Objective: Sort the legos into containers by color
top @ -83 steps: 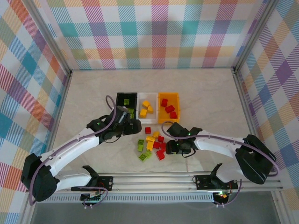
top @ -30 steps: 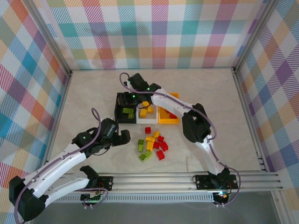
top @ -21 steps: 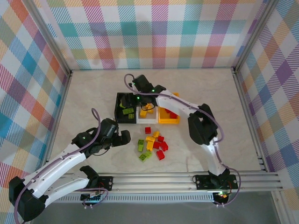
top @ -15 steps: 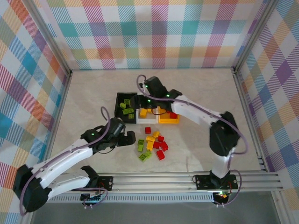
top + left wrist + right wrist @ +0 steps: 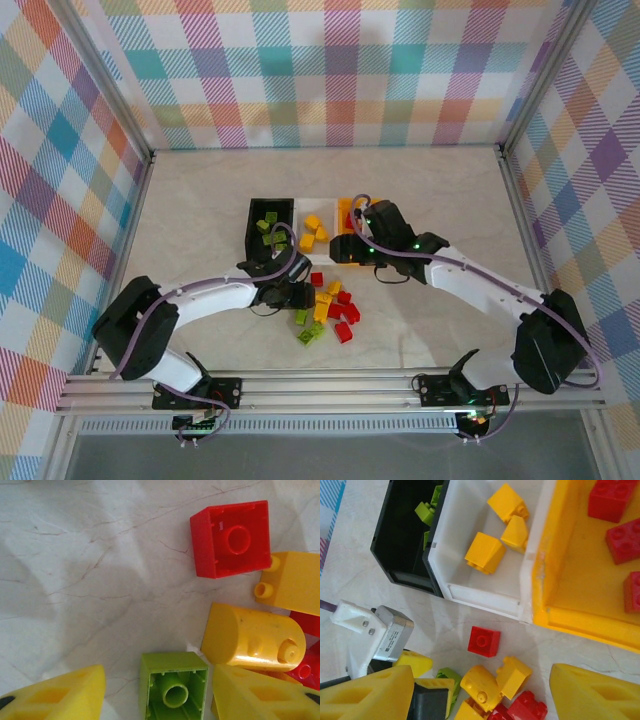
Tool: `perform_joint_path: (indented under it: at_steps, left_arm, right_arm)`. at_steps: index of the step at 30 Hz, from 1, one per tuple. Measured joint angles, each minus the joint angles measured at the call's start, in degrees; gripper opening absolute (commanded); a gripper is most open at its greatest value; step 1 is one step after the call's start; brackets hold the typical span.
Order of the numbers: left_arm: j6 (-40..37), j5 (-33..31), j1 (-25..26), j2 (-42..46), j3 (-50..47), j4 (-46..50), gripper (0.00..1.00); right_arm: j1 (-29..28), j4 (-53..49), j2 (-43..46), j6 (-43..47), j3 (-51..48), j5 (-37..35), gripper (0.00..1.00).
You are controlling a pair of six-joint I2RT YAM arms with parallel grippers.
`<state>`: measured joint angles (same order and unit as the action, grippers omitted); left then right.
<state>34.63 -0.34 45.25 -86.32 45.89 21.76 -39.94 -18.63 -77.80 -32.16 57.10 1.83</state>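
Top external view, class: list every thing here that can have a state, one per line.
Black plastic bin, holding lime green bricks.
White plastic bin, holding yellow bricks.
Orange-yellow plastic bin, holding red bricks.
Loose pile of bricks, unsorted on table.
Left gripper, open around an upturned lime green brick.
Right gripper, open, empty.

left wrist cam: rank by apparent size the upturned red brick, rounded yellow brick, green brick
1. rounded yellow brick and upturned red brick: about alike, can't rank them.
2. green brick: looks smaller, but the frame's bottom edge cuts it off, so unsure.
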Motion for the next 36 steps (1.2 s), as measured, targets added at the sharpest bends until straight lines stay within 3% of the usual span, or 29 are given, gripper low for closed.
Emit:
perform_joint_path:
  at_steps: [7, 13, 16, 21, 24, 28, 36]
  left_arm:
    - [-0.57, 0.33, 0.09, -0.24, -0.37, -1.09, 0.41]
    - [-0.04, -1.92, -0.90, 5.49, -4.68, 0.98, 0.38]
    - [0.15, -2.78, -1.99, 8.74, -6.34, 4.22, 0.47]
    - [0.20, -3.23, -1.90, 12.07, -6.29, 6.32, 0.83]
    - [0.44, -3.56, -1.44, 12.24, -6.21, 6.60, 0.86]
    - [0.46, -3.56, -1.40, 8.46, -6.21, 6.21, 0.80]
    - [0.61, -3.76, -1.29, 4.79, -6.34, 5.03, 0.51]
  right_arm:
    - [1.33, 0.02, 2.54, -0.42, -0.98, -0.76, 0.73]
    - [1.38, 0.09, 2.54, -0.46, -1.22, -0.76, 0.73]
    - [1.38, 0.20, 2.54, -0.55, -1.29, -0.76, 0.73]
    - [1.53, 0.24, 2.54, -0.66, -1.31, -0.74, 0.73]
    - [1.68, 0.33, 2.56, -0.85, -1.44, -0.74, 0.73]
    - [1.68, 0.48, 3.08, -1.09, -2.40, -0.76, 0.73]
    - [1.75, 0.44, 5.31, -1.49, -3.06, -0.83, 0.73]
